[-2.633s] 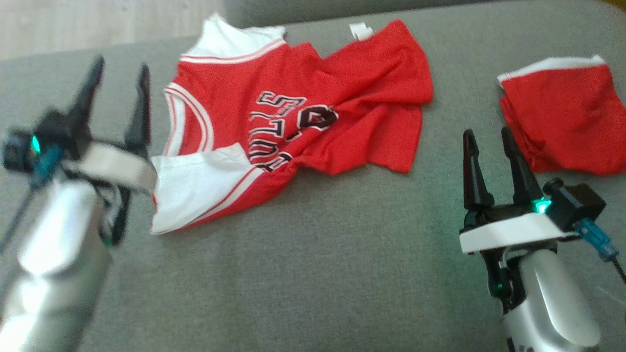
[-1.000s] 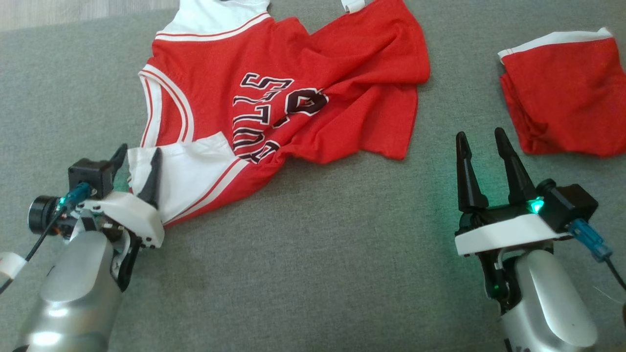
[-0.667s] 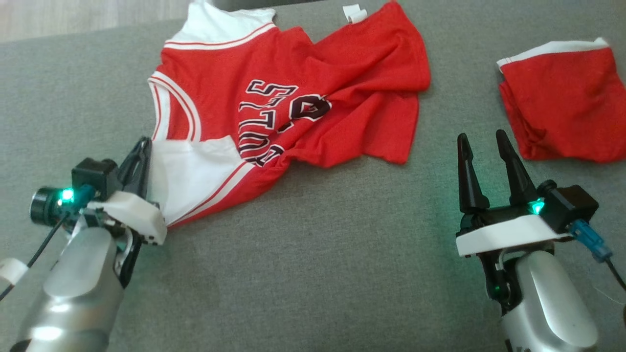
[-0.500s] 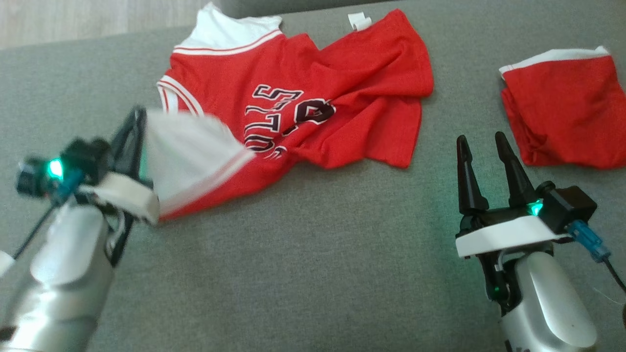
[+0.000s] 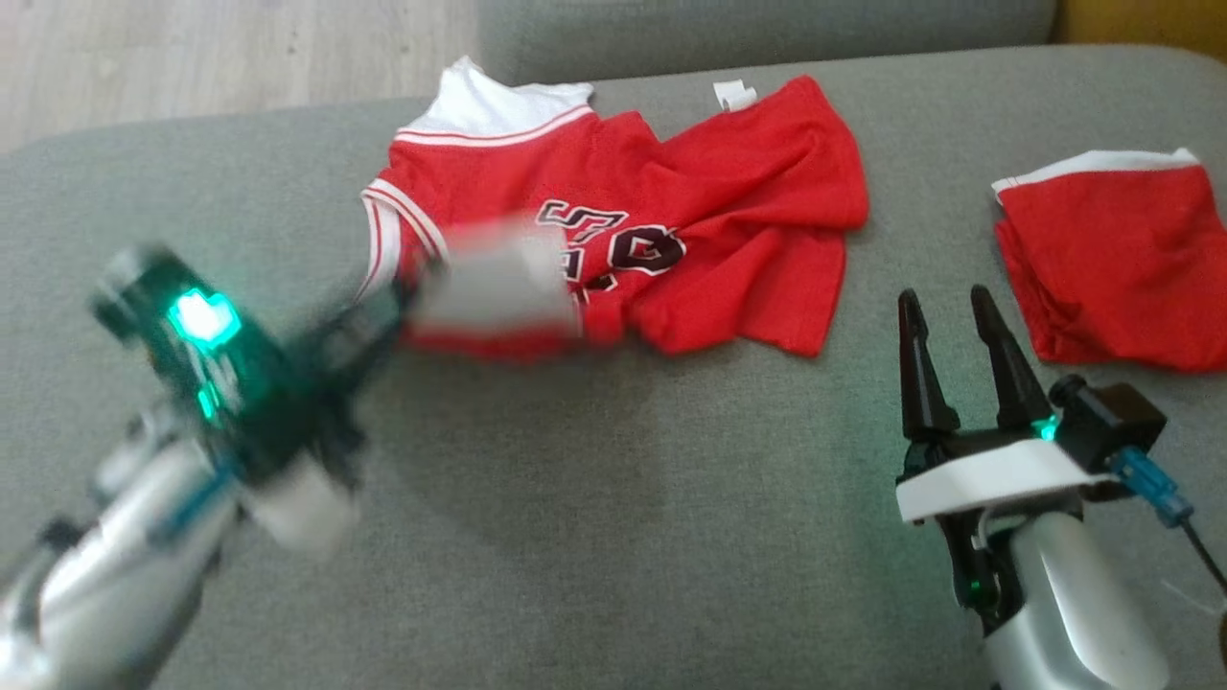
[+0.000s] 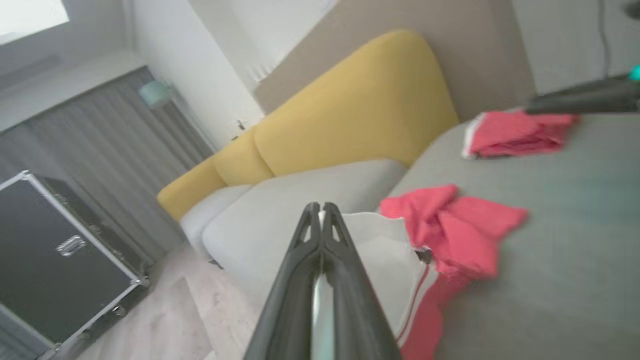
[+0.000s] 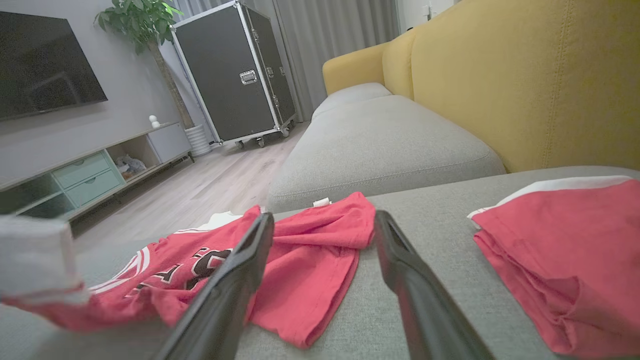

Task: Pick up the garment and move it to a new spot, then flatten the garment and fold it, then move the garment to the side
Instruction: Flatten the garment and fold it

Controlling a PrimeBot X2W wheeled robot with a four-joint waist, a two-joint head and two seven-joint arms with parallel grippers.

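The garment (image 5: 661, 201) is a red jersey with white trim and dark lettering, crumpled on the grey sofa cushion (image 5: 613, 498). My left gripper (image 5: 398, 302) is shut on the garment's white near corner (image 6: 380, 250) and holds it lifted off the cushion, blurred by motion. In the left wrist view the two fingers (image 6: 320, 260) are pressed together with white cloth between them. My right gripper (image 5: 944, 316) stands open at the lower right, apart from the garment (image 7: 300, 255), nothing between its fingers.
A second red piece with a white band (image 5: 1112, 254) lies folded at the right of the cushion. A yellow sofa back (image 7: 525, 75) rises behind. Wooden floor (image 5: 192, 67) lies past the cushion's far left edge, with a black flight case (image 7: 235, 75) beyond.
My left gripper closed on the garment's white corner, then lifted and swung it rightward over the jersey. The head camera also shifted. The right arm stayed put.
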